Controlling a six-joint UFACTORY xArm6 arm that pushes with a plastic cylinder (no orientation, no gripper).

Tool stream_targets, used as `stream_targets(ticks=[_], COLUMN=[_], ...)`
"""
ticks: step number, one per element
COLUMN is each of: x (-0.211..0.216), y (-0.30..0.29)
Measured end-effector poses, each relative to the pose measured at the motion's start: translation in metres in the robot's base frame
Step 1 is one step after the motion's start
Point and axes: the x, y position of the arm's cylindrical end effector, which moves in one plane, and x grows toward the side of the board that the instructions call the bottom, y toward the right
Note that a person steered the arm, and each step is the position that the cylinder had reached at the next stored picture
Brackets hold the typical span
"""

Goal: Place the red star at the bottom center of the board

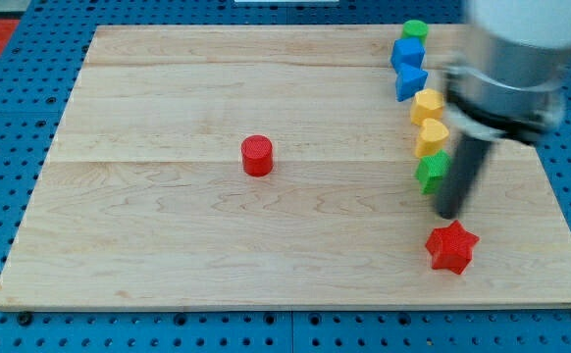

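The red star (451, 247) lies near the board's bottom right. My tip (447, 215) is just above the star toward the view's top, close to it; whether they touch is unclear. The rod partly covers a green block (429, 171) at its left. The wooden board (168, 245) fills most of the view.
A red cylinder (257, 155) stands near the board's middle. Up the right side run a column of blocks: green cylinder (415, 29), blue cube (407, 52), blue triangle (411, 80), a yellow block (427, 104) and another yellow block (431, 135). The arm's body (511, 69) hangs over the top right.
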Motion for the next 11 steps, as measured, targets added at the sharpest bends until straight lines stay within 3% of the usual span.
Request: stream_targets(ticks=[1, 3, 4, 5, 6, 7, 8, 9, 11], x=[0.009, 0.035, 0.083, 0.084, 0.036, 0.020, 0.027, 0.081, 0.049], y=[0.070, -0.023, 0.030, -0.003, -0.036, -0.111, -0.037, -0.003, -0.151])
